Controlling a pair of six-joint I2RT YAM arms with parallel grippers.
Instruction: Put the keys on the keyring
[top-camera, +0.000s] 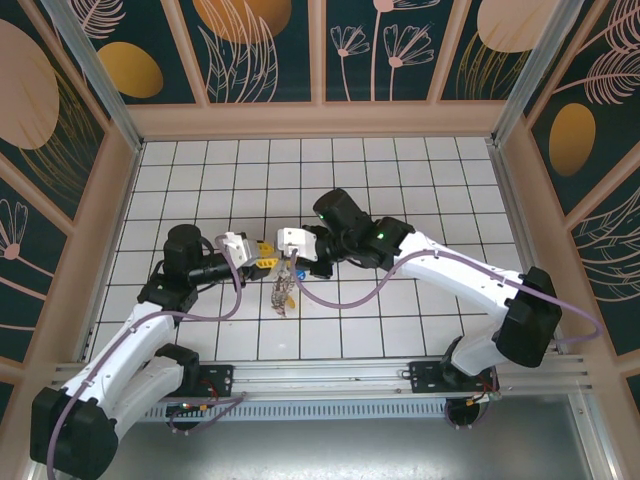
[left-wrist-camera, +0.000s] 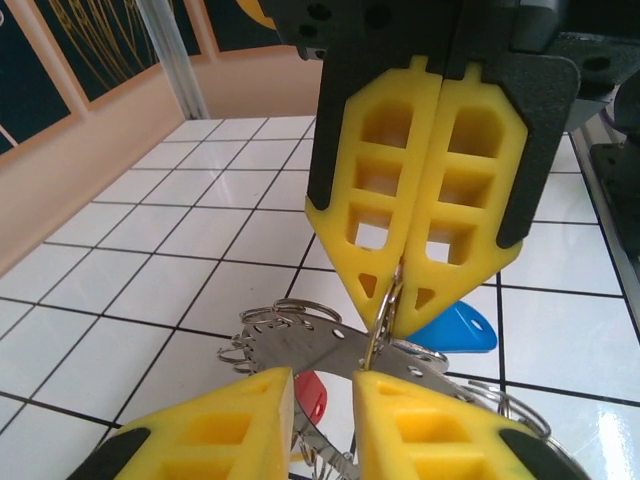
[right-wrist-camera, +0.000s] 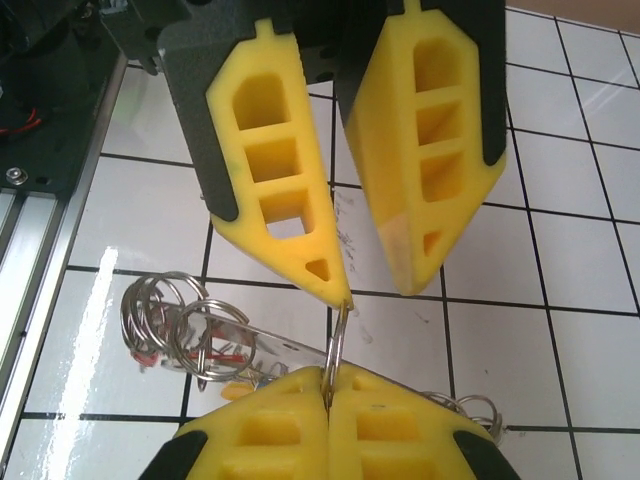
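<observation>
Position: both arms meet over the middle of the white-tiled table (top-camera: 420, 180), their fingertips almost nose to nose.

Right gripper (left-wrist-camera: 390, 310): fingers (left-wrist-camera: 470, 180) clenched flat against each other, no gap between the pads. They grasp the keyring (right-wrist-camera: 338, 340), a thin metal loop seen edge-on, pinched at the very tips. The ring is clear of the tiles at that point.

Left gripper (right-wrist-camera: 378, 288): fingers (right-wrist-camera: 270, 180) released, with a plain gap between the two yellow pads. The top of the keyring reaches up to the tip of one finger and looks to touch it or lie just beside it. The other finger stands apart from the ring, so nothing is grasped on this side.

Keys (top-camera: 283, 295): hanging as a bunch below the two grippers, near the middle of the table and slightly toward the arm bases. Whether the low end rests on the tiles cannot be told. From the left wrist a blue key (left-wrist-camera: 455, 327) lies just beyond the right fingertips and a red key (left-wrist-camera: 312, 395) shows low between the left pads.

Other hardware in the bunch — a flat metal plate (left-wrist-camera: 300, 345) pierced with small holes, and a cluster of small split rings (right-wrist-camera: 165, 315) at its end, off to the side of the pinched loop.
</observation>
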